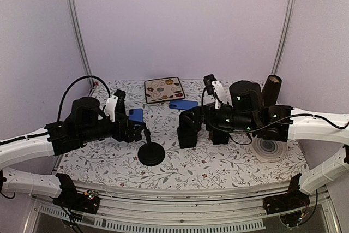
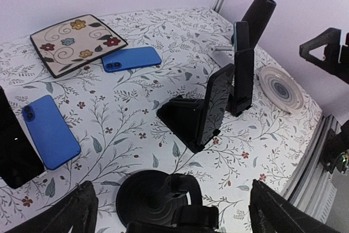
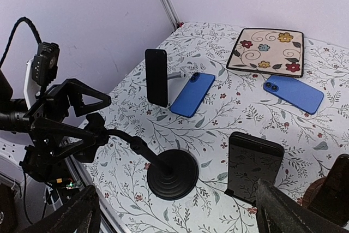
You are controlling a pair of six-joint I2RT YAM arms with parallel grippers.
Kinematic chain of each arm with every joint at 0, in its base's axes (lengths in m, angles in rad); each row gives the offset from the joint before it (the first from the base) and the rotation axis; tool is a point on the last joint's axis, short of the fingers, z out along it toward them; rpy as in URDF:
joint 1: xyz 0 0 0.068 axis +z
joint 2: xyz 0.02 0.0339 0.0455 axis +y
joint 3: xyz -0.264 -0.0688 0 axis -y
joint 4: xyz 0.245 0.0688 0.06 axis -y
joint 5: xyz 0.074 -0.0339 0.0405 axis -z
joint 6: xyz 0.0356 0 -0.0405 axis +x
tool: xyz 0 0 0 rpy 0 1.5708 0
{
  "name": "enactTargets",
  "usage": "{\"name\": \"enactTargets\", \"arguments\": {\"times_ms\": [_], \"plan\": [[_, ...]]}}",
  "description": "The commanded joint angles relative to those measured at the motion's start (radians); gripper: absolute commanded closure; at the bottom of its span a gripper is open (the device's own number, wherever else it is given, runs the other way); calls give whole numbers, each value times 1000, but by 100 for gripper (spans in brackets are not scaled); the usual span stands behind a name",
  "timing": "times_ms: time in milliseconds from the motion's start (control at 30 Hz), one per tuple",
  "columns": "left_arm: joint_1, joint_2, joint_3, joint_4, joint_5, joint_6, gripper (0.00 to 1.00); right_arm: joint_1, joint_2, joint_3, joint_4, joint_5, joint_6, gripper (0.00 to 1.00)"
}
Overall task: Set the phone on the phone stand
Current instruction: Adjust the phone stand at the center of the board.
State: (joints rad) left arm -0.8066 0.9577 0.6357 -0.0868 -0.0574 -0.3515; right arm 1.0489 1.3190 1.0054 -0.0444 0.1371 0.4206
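Both tools wide apart, gripping nothing: left tool (image 2: 174,208) at the bottom of its own view with the round-based stand (image 2: 147,189) just ahead, right tool (image 3: 182,214) at the lower frame of its own view. Phone (image 2: 49,132) flat on the tabletop (image 2: 136,107), blue back up, at the left of the left-wrist view, just beside a black phone (image 2: 13,145) stand at the frame edge. Long axis from upper left to lower right, with the camera end at upper left, toward the plate (image 2: 76,39). Second blue phone (image 2: 131,58) further up, just below that plate, long axis nearly across the frame, cameras at its left end. No telling the intended one for sure; betting on the nearer.

Handling, by the look: a stiff thin slab with no give, probably light enough for one tool. Glossy back likely slick, glass likely unforgiving of a drop. Lying flush, so little edge to get under. Best hold probably across the short width, pinching the two long edges near the middle, clear of the camera bump. Likely needing a tilt up toward upright before seating. Stand's neck bending off toward the left of the right-wrist view, head not clear to see.
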Motion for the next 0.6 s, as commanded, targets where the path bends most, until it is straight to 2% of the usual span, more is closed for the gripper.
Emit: {"name": "enactTargets", "arguments": {"times_ms": [0, 333, 567], "plan": [[11, 7, -11, 7, 78, -47, 3, 5, -18, -24, -1, 25, -19, 1], [-37, 11, 11, -62, 100, -120, 5, 7, -7, -30, 10, 23, -22, 1], [-122, 35, 49, -116, 22, -163, 5, 6, -6, -30, 10, 23, -19, 1]]}}
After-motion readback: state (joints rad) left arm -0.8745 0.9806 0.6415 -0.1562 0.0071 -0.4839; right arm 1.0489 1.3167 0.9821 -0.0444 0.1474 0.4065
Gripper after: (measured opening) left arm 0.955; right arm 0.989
